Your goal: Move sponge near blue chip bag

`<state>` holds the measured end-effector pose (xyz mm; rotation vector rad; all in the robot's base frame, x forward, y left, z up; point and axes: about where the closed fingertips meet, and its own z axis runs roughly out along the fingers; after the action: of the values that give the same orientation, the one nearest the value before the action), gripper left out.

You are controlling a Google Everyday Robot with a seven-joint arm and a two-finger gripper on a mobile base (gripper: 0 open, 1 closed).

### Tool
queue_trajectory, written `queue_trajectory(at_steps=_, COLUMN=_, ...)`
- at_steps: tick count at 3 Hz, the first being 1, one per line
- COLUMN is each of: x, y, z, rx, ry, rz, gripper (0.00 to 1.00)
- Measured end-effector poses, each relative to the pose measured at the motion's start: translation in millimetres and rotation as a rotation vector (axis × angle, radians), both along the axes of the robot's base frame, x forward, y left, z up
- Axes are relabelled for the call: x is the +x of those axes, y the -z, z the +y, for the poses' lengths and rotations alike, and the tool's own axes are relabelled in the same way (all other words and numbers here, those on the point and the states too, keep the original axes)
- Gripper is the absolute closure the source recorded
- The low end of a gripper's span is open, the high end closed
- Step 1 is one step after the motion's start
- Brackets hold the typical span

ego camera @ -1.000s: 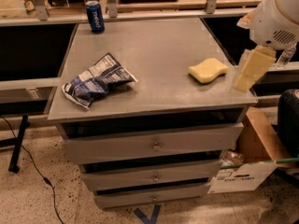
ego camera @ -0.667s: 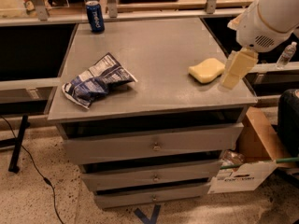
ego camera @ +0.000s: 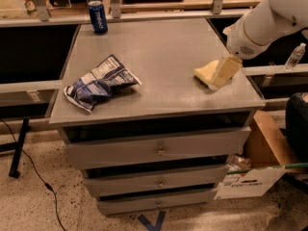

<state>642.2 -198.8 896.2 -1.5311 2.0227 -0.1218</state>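
Observation:
The pale yellow sponge (ego camera: 206,71) lies on the right side of the grey table top (ego camera: 163,52). The gripper (ego camera: 224,72), at the end of the white arm coming in from the upper right, hangs right over the sponge's right part and covers it. The blue chip bag (ego camera: 100,83), dark blue and white and crumpled, lies on the left side of the table, well apart from the sponge.
A blue soda can (ego camera: 97,17) stands at the table's far left corner. Drawers (ego camera: 159,150) sit below the table top. A cardboard box (ego camera: 255,177) stands on the floor at the right. A railing runs behind the table. A water bottle (ego camera: 294,57) is at far right.
The arm has swung left and down from beyond the table's right edge, and the gripper now sits over the sponge. The sponge and bag have not moved.

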Motion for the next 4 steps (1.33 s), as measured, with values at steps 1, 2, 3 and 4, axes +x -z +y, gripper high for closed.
queue_trajectory(at_steps=1, x=38, y=31, z=10, rx=0.054, ry=0.004, rz=0.007, gripper=0.00)
queue_trajectory(at_steps=2, x=96, y=71, z=41, rx=0.097, ry=0.023, rz=0.021, gripper=0.00)
queue_trajectory(at_steps=3, x=110, y=75, z=52, rx=0.106, ry=0.026, rz=0.026, gripper=0.18)
queue_trajectory(at_steps=4, x=110, y=68, z=52, rx=0.106, ry=0.027, rz=0.026, gripper=0.20)
